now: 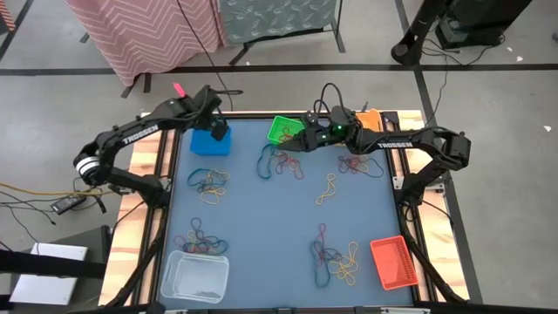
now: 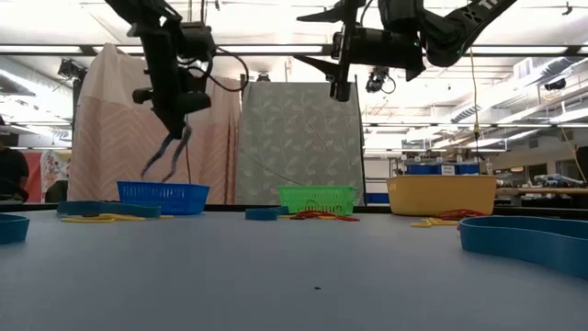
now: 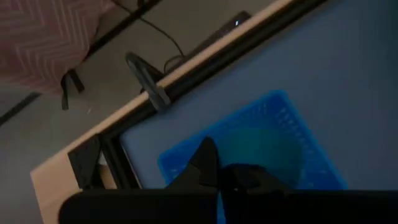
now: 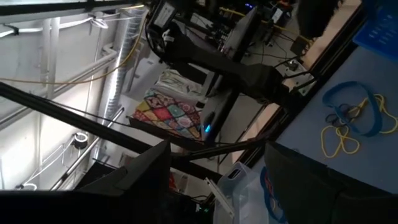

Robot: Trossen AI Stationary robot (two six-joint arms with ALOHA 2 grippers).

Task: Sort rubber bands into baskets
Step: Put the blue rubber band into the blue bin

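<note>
Two arms over the desk (image 1: 288,253). Left end effector (image 2: 166,156), pinched on blue rubber bands (image 2: 158,168), hangs above the blue basket (image 1: 210,141): release seems next. Right end effector (image 1: 296,138) gapes empty near the green basket (image 1: 281,129).

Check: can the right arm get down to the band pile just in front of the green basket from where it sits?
Probably yes. The right gripper hangs with jaws open above the green basket, and the band pile lies uncovered beside it; the left gripper is off over the blue basket.
</note>
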